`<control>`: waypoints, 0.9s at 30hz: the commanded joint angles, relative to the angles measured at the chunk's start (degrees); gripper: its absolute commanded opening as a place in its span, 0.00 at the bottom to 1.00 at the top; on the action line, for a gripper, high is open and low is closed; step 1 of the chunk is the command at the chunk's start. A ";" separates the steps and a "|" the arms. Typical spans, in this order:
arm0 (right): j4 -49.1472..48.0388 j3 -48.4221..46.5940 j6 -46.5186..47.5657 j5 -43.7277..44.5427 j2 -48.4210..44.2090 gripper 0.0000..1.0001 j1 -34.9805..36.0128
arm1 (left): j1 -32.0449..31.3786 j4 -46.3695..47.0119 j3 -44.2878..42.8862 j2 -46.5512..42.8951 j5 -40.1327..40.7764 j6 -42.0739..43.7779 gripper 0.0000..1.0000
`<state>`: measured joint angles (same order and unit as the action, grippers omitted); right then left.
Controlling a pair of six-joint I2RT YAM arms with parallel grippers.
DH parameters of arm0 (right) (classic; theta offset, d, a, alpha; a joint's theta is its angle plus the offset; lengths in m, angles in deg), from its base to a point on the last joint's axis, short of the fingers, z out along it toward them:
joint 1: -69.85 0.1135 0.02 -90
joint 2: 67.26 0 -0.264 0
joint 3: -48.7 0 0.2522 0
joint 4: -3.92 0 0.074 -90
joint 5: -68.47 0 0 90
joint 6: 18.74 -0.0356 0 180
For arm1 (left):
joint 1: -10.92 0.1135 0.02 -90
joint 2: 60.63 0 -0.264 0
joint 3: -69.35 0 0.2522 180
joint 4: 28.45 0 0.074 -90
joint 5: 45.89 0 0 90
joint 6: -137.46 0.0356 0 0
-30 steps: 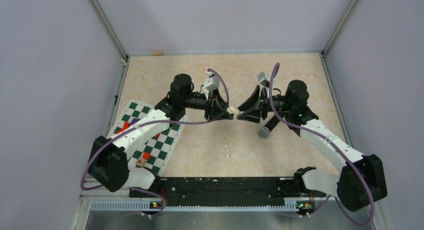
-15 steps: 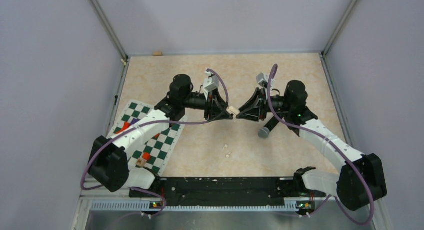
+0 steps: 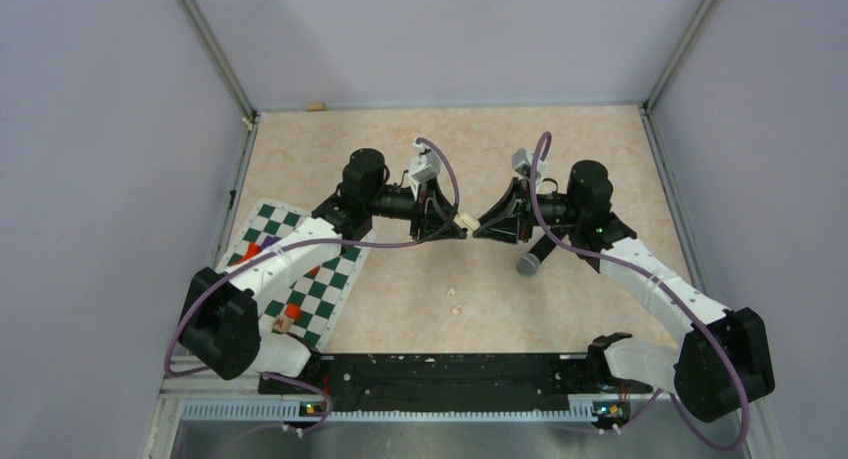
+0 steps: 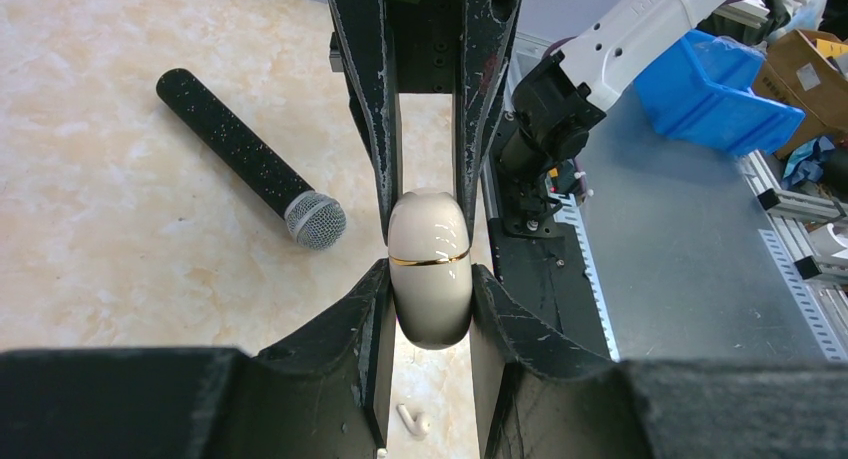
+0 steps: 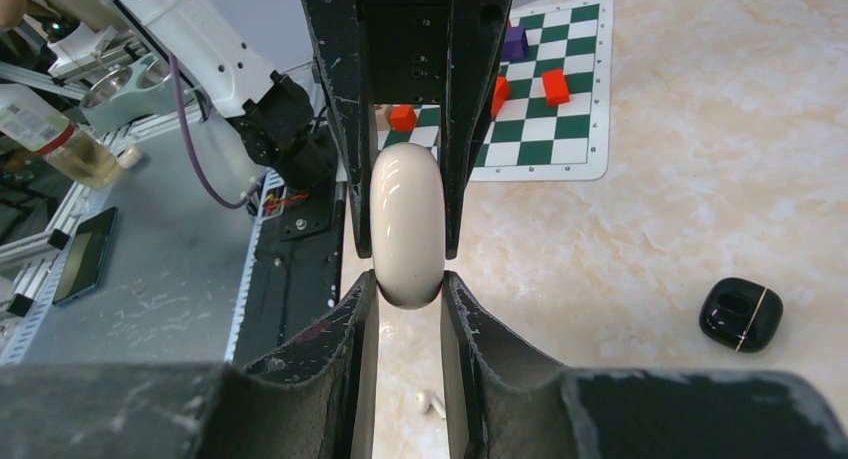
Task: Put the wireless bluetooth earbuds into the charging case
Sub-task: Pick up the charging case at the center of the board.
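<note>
The charging case [image 4: 430, 269] is a glossy cream with a thin gold band round it. The earbud [image 4: 413, 419] is white, and a second case [image 5: 740, 314] is shiny black with a fine gold line. The table [image 3: 560, 149] is beige with pale marbling, the mat [image 3: 325, 289] is checked green and white and carries red blocks [image 5: 555, 86] and a purple block [image 5: 514, 41], and the microphone [image 4: 235, 144] is black flecked with white, its mesh head silver-grey. The arms [image 3: 650, 279] are white and black with purple cables [image 5: 188, 129], and the bin [image 4: 715, 99] is bright blue.
</note>
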<state>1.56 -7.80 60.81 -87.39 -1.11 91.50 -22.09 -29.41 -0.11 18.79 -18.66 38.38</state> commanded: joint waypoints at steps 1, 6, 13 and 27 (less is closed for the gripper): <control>-0.48 -1.29 1.99 1.70 -1.43 0.21 0.42 | 0.06 2.24 -0.37 -0.05 -0.88 -0.80 0.26; -0.63 -1.23 2.03 2.22 -1.86 0.20 0.40 | 0.03 2.10 -0.37 0.01 -0.74 -0.67 0.27; -0.44 -1.51 2.22 3.78 -2.85 0.20 0.40 | 0.05 1.85 -0.46 0.21 -0.86 -0.54 0.28; -0.36 -1.65 2.44 4.21 -4.75 0.19 -0.76 | 0.05 0.67 -0.45 0.20 -1.05 0.67 0.37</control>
<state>3.98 -7.80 62.03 -84.57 -3.58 91.39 -22.12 -28.82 -0.11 18.79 -18.41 38.70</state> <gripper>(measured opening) 0.244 0.360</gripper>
